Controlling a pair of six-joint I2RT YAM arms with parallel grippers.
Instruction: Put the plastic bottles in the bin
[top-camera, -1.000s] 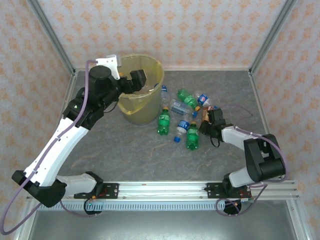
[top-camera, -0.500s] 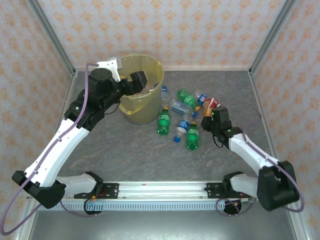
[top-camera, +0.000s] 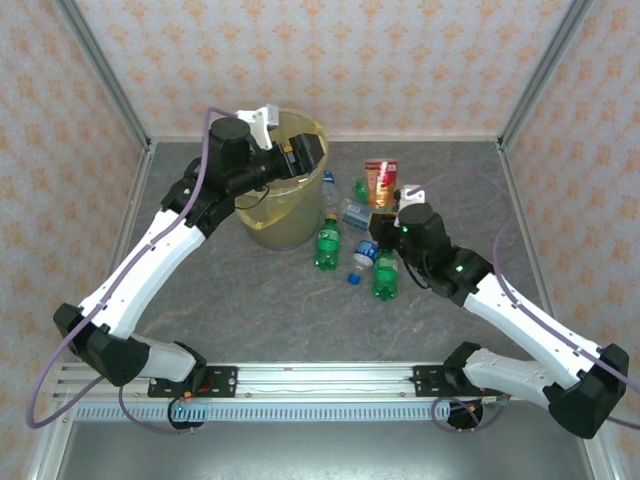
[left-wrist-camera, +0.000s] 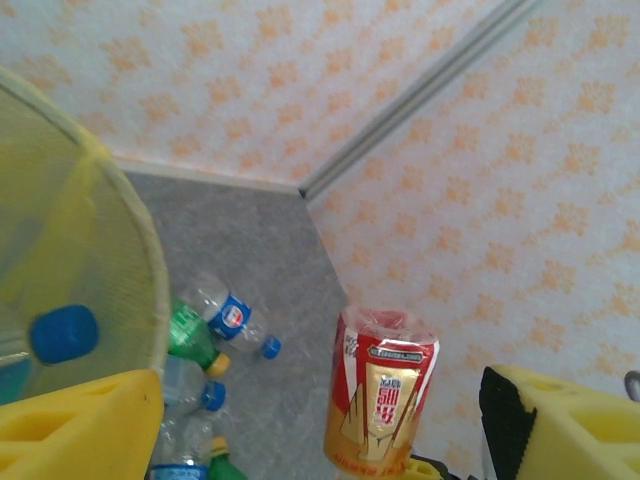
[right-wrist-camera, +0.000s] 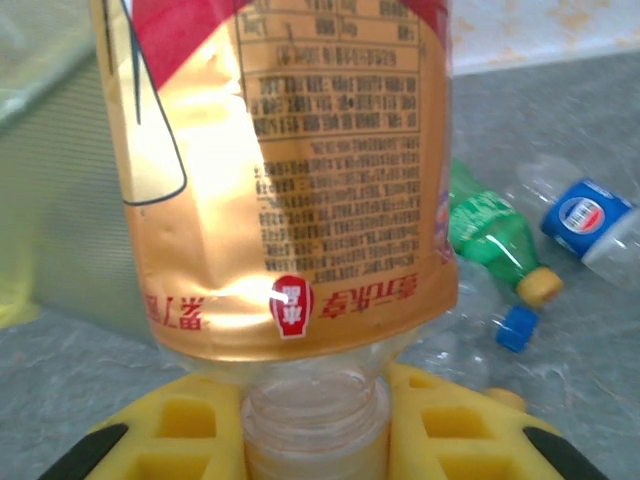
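My right gripper (top-camera: 384, 216) (right-wrist-camera: 315, 432) is shut on the neck of an orange plastic bottle (top-camera: 381, 183) (right-wrist-camera: 300, 170) with a red and gold label. It holds the bottle upside down, base up, above the table right of the bin (top-camera: 272, 222) (left-wrist-camera: 95, 240). The same bottle (left-wrist-camera: 382, 390) hangs in the air in the left wrist view. My left gripper (top-camera: 306, 156) (left-wrist-camera: 320, 430) is over the bin's right rim, open, with nothing between its yellow fingers (left-wrist-camera: 85, 425). More plastic bottles lie on the table: green ones (top-camera: 327, 244) (top-camera: 385, 273) and clear ones (top-camera: 362, 257) (left-wrist-camera: 228, 314).
A blue-capped bottle (left-wrist-camera: 64, 333) lies inside the bin's yellow bag. A green bottle (right-wrist-camera: 493, 235) and a clear blue-labelled one (right-wrist-camera: 587, 216) lie below the raised bottle. Patterned walls and metal posts (top-camera: 545, 70) close the table in on three sides.
My right arm has lifted the orange bottle off the table and swung it up and left toward the bin. My left gripper has shifted right along the bin's rim, its jaws somewhat narrower.
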